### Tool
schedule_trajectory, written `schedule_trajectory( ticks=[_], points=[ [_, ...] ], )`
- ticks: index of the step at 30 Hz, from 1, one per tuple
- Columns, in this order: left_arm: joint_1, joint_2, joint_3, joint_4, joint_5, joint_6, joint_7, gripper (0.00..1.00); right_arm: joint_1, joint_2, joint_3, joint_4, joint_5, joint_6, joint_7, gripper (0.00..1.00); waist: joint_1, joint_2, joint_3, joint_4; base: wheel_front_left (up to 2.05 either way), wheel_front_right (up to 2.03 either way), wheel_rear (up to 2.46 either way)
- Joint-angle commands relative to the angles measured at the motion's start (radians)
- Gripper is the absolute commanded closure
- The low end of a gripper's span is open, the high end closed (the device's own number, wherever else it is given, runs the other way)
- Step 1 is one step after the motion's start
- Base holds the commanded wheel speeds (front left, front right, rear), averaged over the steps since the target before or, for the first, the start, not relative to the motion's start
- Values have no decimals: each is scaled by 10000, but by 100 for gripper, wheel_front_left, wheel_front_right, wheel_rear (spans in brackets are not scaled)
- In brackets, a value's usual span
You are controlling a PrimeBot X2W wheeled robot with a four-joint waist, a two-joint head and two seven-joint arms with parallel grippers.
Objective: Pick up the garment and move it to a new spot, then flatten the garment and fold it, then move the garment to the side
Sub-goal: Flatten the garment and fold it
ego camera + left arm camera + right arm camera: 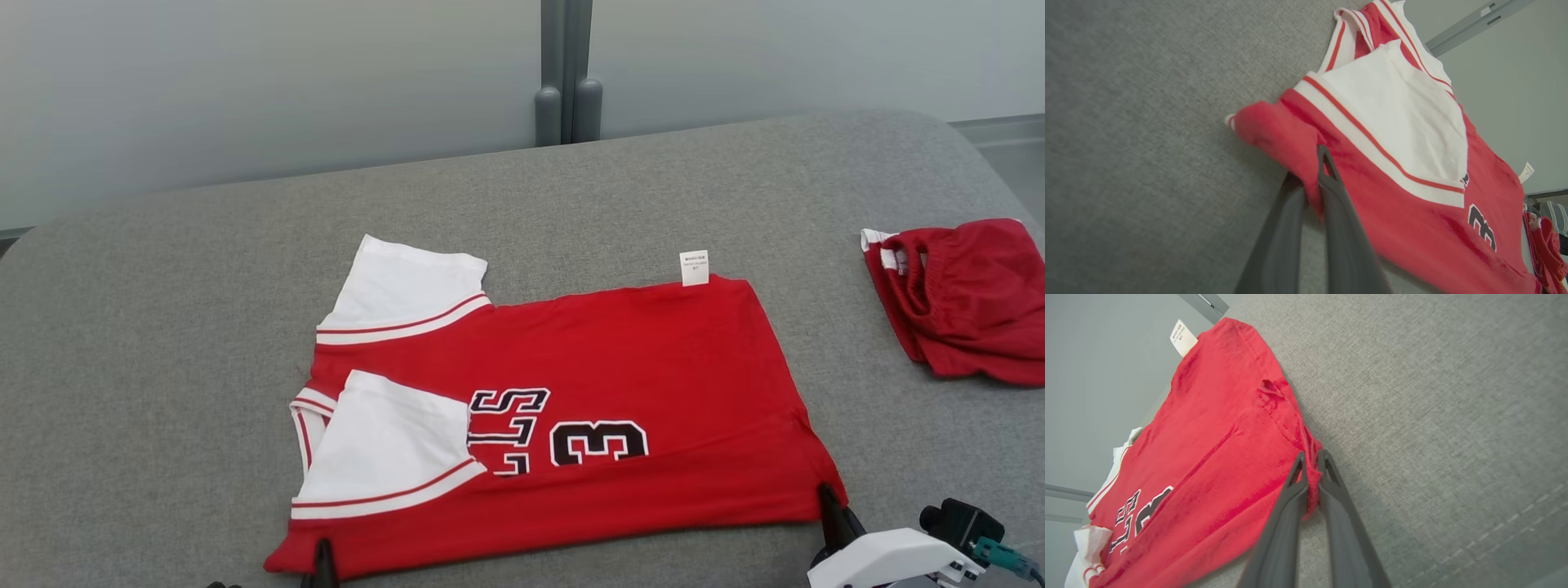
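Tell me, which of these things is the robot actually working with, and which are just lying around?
In the job: red-and-white jersey; left claw and right claw, each pinching a near corner of it.
Just lying about: red shorts; grey post.

Grey fabric surface (163,327) beneath pale wall (245,82) with grey post (567,65).

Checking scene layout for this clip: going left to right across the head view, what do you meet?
In order: left gripper → printed 3 on jersey → tag → right gripper → shorts.
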Motion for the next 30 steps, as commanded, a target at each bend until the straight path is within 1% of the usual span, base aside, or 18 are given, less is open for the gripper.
schedule_trajectory(
  ticks=[1,2,3,6,11,14,16,19,22,23,24,30],
  points=[
    [-120,94,105,44,2,59,-67,52,224,-107,-98,-89,52,-19,-12,0,0,0,-23,6,0,0,0],
    [-106,95,156,43,20,74,-70,15,287,-106,-129,-120,52,-19,-31,0,0,0,-40,6,0,0,0],
    [-70,91,202,8,68,71,-69,0,325,-97,-152,-168,59,-17,-47,0,0,0,-53,5,0,0,0],
    [65,149,360,-122,168,90,-64,0,395,-69,-250,-260,3,-11,-99,0,0,0,-87,-2,0,0,0],
    [468,384,1009,-711,593,269,-57,0,658,-77,-687,-514,-243,-11,-130,0,0,0,-169,-50,0,0,0],
    [510,539,1277,-1165,946,367,-48,0,701,-75,-919,-865,-459,-11,-87,0,0,0,-210,-92,0,0,0],
    [339,651,1281,-1393,1136,405,-47,0,733,-75,-1044,-1145,-623,-11,-12,0,0,0,-231,-115,0,0,0],
    [-211,891,1028,-1618,1524,352,68,0,717,-73,-1104,-1631,-835,-11,186,0,0,0,-237,-139,0,0,0],
    [-890,1233,585,-1755,1944,254,488,0,695,-71,-1004,-2192,-1065,-11,473,0,0,0,-208,-182,0,0,0],
    [-1780,1550,152,-1821,2262,95,1147,0,662,-74,-903,-2732,-1329,-11,824,0,0,0,-102,-253,0,0,0],
    [-2102,1643,7,-1815,2334,22,1408,0,626,-74,-871,-2915,-1409,-11,931,0,0,0,-54,-285,0,0,0],
    [-4033,2110,-728,-1243,3020,-204,2497,0,237,-72,-689,-3709,-1830,-11,1447,0,0,0,486,-573,0,0,0]
  ],
)
